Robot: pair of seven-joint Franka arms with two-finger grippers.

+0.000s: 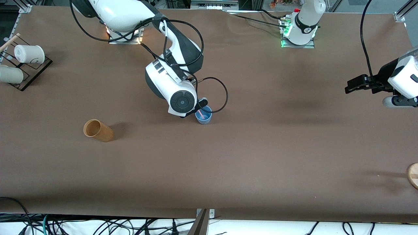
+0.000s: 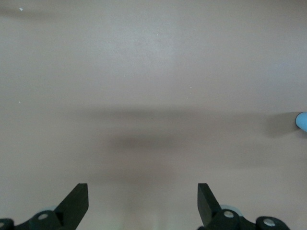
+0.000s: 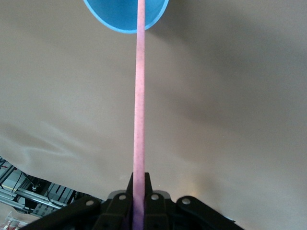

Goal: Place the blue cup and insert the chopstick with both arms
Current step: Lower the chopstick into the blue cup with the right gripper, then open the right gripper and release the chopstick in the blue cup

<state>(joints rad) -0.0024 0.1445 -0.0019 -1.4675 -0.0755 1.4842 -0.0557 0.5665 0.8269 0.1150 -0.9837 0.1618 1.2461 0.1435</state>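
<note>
The blue cup (image 1: pixel 204 118) stands upright mid-table. My right gripper (image 1: pixel 200 106) is just above it, shut on the pink chopstick (image 1: pixel 201 114), whose lower end reaches into the cup's mouth. In the right wrist view the chopstick (image 3: pixel 139 105) runs straight from my shut gripper (image 3: pixel 139 191) to the cup's rim (image 3: pixel 108 17). My left gripper (image 1: pixel 350 88) is open and empty, up over bare table at the left arm's end. In the left wrist view its gripper (image 2: pixel 143 201) shows wide apart, with a sliver of the blue cup (image 2: pixel 302 120) at the picture's edge.
A tan-orange cup (image 1: pixel 98 130) stands upright toward the right arm's end, nearer the front camera than the blue cup. White cups (image 1: pixel 28 54) sit on a black rack (image 1: pixel 36 71) at that end. A round wooden piece (image 1: pixel 413 175) lies at the left arm's end.
</note>
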